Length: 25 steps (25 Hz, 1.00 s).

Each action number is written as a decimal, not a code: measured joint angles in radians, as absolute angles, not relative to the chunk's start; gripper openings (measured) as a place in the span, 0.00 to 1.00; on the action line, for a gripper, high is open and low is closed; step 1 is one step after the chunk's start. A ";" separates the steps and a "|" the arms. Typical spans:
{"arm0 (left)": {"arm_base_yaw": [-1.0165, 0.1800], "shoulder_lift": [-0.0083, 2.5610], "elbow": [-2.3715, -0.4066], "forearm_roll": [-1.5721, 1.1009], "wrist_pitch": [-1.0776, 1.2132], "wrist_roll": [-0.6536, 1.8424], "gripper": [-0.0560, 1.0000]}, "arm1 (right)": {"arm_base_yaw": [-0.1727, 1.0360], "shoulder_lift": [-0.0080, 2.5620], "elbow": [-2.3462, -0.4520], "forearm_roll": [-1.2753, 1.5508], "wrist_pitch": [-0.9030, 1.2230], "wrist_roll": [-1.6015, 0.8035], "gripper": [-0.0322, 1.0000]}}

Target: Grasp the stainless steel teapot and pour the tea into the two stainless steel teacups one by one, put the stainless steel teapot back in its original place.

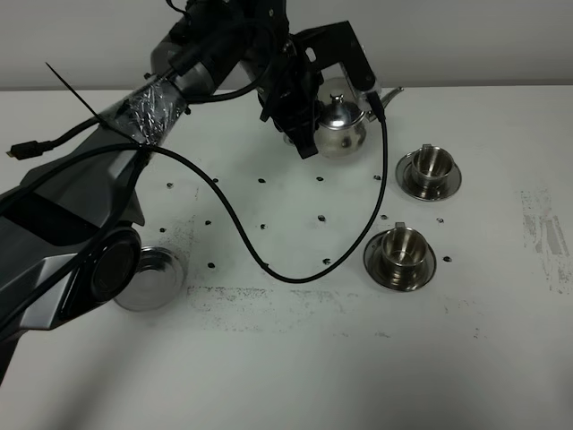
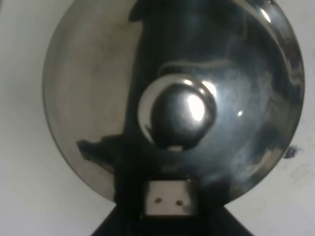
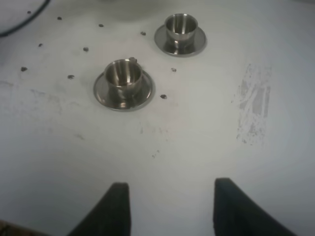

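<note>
The left gripper (image 1: 301, 124) is holding the fat, shiny teapot (image 1: 343, 121) by its handle at the far side of the table (image 1: 286, 367). The right gripper (image 3: 170, 196) is hanging spread apart, empty. The smooth, round far cup (image 1: 430, 166) and near cup (image 1: 400, 249) are sitting close by for easy pouring.

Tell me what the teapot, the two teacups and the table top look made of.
Teapot: polished metal, likely stainless steel; its lid mirrors the surroundings. Teacups: same bright metal, glinting rims. Table top: matte white, maybe laminate or painted board; scuffed, no shine.
</note>
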<state>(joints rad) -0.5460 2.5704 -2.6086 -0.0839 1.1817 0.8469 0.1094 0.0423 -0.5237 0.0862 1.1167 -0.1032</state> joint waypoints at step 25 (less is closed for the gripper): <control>-0.607 2.618 -2.616 0.126 1.019 1.153 0.24 | 0.109 0.042 -0.524 0.086 1.117 -0.103 0.41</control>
<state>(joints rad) -0.6073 2.6182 -2.6160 0.1263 1.0186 1.1531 0.1094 0.0423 -0.5237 0.0862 1.1167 -0.1032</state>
